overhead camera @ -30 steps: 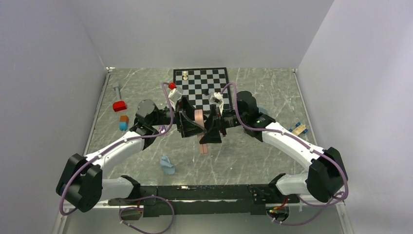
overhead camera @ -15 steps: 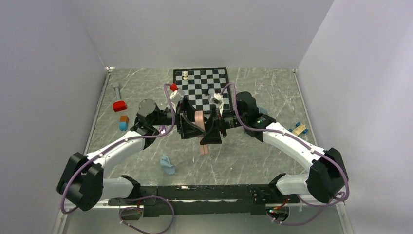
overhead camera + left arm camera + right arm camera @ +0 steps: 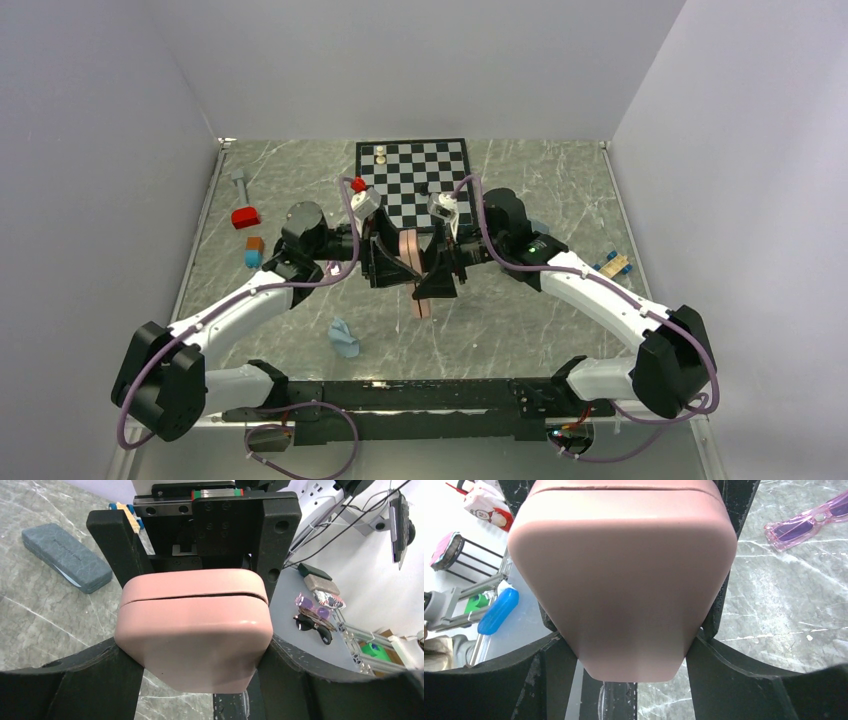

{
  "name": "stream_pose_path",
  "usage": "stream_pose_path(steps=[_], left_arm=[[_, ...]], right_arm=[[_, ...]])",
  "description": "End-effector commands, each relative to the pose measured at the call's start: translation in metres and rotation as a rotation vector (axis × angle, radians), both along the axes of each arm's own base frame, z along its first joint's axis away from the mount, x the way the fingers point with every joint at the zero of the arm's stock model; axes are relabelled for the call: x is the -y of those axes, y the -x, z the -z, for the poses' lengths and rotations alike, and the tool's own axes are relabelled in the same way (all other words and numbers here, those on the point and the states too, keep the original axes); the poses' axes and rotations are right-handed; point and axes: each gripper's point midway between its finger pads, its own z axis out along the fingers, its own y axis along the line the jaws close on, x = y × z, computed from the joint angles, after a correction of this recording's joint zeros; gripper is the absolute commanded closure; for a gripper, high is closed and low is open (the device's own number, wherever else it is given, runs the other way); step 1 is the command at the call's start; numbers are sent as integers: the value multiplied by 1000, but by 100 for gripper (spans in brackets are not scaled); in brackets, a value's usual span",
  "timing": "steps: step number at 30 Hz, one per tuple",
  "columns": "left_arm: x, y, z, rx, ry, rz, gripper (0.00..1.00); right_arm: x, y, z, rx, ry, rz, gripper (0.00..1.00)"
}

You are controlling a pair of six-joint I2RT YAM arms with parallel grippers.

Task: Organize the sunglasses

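The left hand (image 3: 196, 662) and the right hand (image 3: 624, 645) both squeeze the closed pink case (image 3: 195, 625), with their fingers tight on its sides. The two arms reach in and meet over the middle of the bench (image 3: 520, 320), in front of the chess board (image 3: 412, 180). The case's long side runs from far to near. The purple-pink sunglasses (image 3: 806, 522) lie flat on the bench near the case, slanted. A grey-blue case (image 3: 66, 556) lies well apart.

Grey marble-veined table (image 3: 520, 335), plain pale walls (image 3: 420, 70) on three sides, soft even light
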Motion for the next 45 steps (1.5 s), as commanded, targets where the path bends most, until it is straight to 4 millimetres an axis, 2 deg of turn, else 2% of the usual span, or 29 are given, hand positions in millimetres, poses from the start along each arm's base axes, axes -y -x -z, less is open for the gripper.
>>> stream_pose_path(steps=[1, 6, 12, 16, 19, 22, 24, 25, 26, 27, 30, 31, 33, 39, 45], left_arm=[[-2, 25, -5, 179, 2, 179, 100], [-8, 40, -1, 262, -20, 323, 100], [-19, 56, 9, 375, -18, 391, 100], [-22, 52, 19, 409, -31, 387, 99], [-27, 46, 24, 439, -2, 401, 86], [-29, 33, 14, 442, 23, 402, 78], [-32, 32, 7, 468, 39, 408, 67], [-36, 39, 8, 386, 40, 410, 55], [-38, 39, 3, 364, 52, 397, 49], [-36, 30, -1, 395, 77, 373, 41], [-31, 6, 2, 260, 86, 339, 24], [-30, 3, 3, 231, 93, 332, 4], [-30, -1, 1, 226, 111, 317, 1], [-41, 5, -18, 269, 132, 282, 1], [-56, 1, -41, 268, 181, 202, 1]], right_arm=[[1, 17, -58, 157, -154, -138, 100], [6, 32, -54, 150, -160, -226, 100], [19, 57, -59, 203, -230, -383, 100], [23, 65, -58, 218, -248, -440, 100], [26, 71, -57, 219, -266, -485, 100], [28, 74, -54, 206, -264, -504, 100], [27, 73, -55, 209, -262, -511, 100], [28, 73, -52, 200, -258, -515, 100], [27, 73, -52, 202, -260, -520, 100], [26, 73, -51, 187, -255, -523, 100], [26, 72, -53, 180, -252, -530, 100], [26, 71, -52, 182, -251, -534, 100], [26, 71, -50, 156, -241, -538, 100], [18, 53, -38, 79, -180, -522, 100], [17, 33, -30, 39, -110, -484, 100]])
